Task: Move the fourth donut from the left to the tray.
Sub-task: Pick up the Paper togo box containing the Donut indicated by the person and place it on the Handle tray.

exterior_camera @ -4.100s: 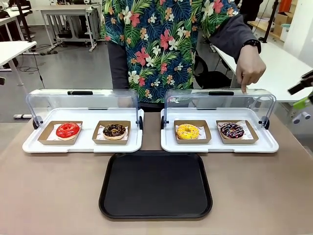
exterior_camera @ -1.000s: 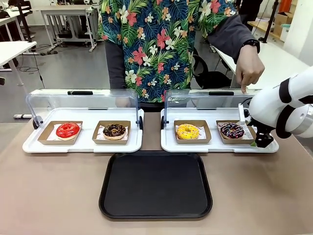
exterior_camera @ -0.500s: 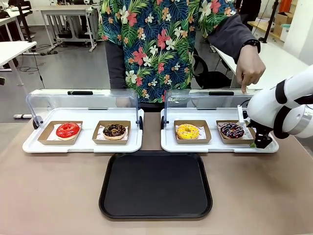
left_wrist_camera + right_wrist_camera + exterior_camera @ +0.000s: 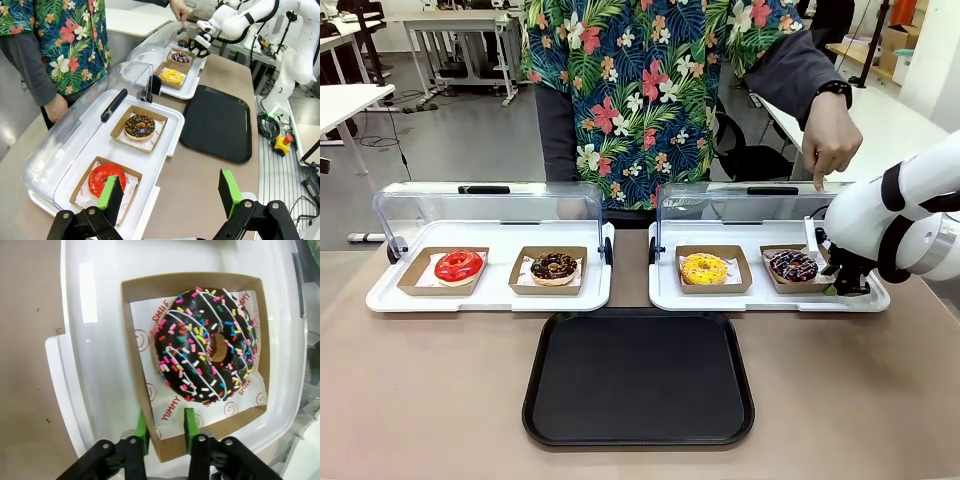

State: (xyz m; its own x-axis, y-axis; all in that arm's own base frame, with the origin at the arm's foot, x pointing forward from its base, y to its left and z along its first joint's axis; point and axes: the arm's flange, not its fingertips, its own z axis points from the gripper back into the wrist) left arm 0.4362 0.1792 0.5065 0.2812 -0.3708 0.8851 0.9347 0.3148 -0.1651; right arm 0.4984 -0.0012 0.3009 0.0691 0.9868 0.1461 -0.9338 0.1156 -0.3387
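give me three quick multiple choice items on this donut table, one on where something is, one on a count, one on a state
1. Where is the right hand?
A. over the black tray
B. at the near edge of the fourth donut's cardboard holder
C. beside the red donut

2. How many donuts sit in the white display trays?
A. two
B. three
C. four

3. What state is the right hand in?
A. wide open above the table
B. shut on the holder's wall
C. carrying the yellow donut

Answers: 1 B, its green pads straddle the holder's edge. 2 C, two in each tray. 3 B, one pad sits on each side of the wall.
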